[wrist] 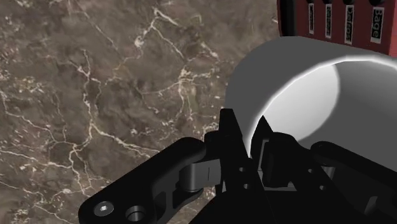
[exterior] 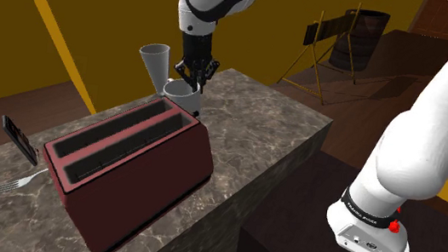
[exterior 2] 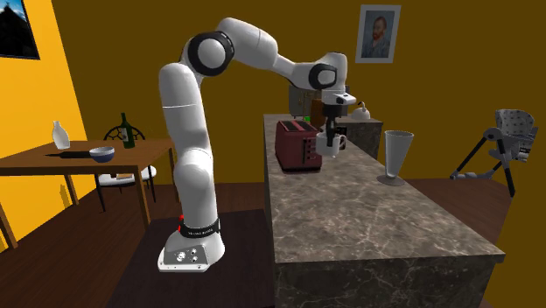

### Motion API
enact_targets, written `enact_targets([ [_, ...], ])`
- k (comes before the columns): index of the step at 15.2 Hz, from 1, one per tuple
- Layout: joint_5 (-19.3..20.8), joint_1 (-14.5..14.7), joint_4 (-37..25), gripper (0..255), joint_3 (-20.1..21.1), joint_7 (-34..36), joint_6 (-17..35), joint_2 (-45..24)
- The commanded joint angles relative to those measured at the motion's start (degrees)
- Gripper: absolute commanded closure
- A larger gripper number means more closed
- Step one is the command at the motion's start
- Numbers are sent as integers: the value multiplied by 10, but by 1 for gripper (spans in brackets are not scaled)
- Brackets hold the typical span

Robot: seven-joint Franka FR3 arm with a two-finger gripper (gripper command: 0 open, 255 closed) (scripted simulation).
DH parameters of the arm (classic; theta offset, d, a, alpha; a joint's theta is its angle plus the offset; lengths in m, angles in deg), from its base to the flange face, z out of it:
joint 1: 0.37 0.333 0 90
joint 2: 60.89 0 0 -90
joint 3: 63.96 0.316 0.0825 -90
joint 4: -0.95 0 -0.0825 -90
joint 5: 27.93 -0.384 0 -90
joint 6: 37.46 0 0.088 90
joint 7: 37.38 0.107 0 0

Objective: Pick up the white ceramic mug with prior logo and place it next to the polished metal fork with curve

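We are seeing the toaster point(exterior: 124, 166) hiding the white mug point(wrist: 299, 89) at its base, so we cannot tell whether it is touching the marble counter point(exterior: 282, 127). The gripper point(wrist: 251, 133) is pinching the mug's rim, well apart from the fork point(exterior: 21, 183).

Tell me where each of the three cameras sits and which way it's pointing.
Shoulder view: beside the stand, looking down over the counter at toaster, fork and mug; arm and gripper show.
Second exterior view: off one end of the counter, facing along it toward the toaster; the whole arm shows.
Wrist view: above the gripper, looking down at the counter; its fingers clasp the mug's rim.
All three share mug and toaster.
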Motion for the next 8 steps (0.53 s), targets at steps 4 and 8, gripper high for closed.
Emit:
enact_targets([
  [4, 28, 26, -106, 255, 27, 62, -7, -100],
  [8, 57, 53, -209, 255, 38, 105, -26, -186],
])
